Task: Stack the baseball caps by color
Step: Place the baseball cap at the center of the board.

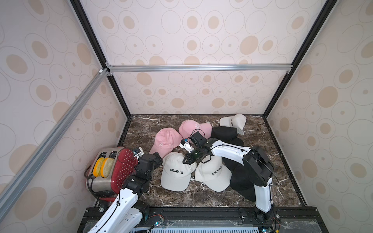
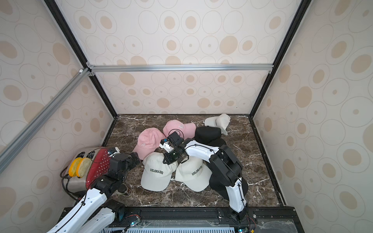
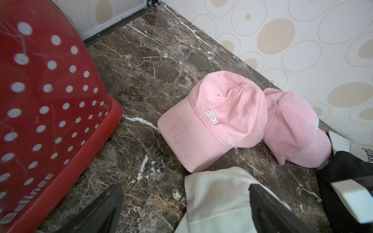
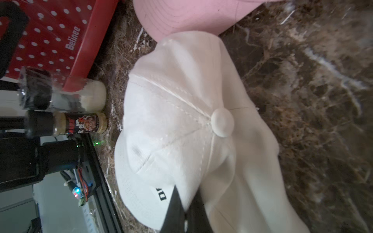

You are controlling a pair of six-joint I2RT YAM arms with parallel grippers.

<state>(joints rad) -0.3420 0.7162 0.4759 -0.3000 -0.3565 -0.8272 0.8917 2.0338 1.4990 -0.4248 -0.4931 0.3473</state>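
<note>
Where pink caps (image 1: 166, 141) touch | white caps (image 1: 176, 173) read COLORADO | black caps (image 1: 224, 132) half-hidden

Eight caps (image 1: 175, 175), one toaster (image 1: 125, 167), two bottles (image 4: 80, 123)

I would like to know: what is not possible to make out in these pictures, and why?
- Black caps: in both top views the right arm covers most; their number is unclear.
- Far white cap: lettering too small in the top views.
- Right gripper: shut, cut off by the wrist view's edge; whether it pinches the white cap beneath it is unclear.
</note>
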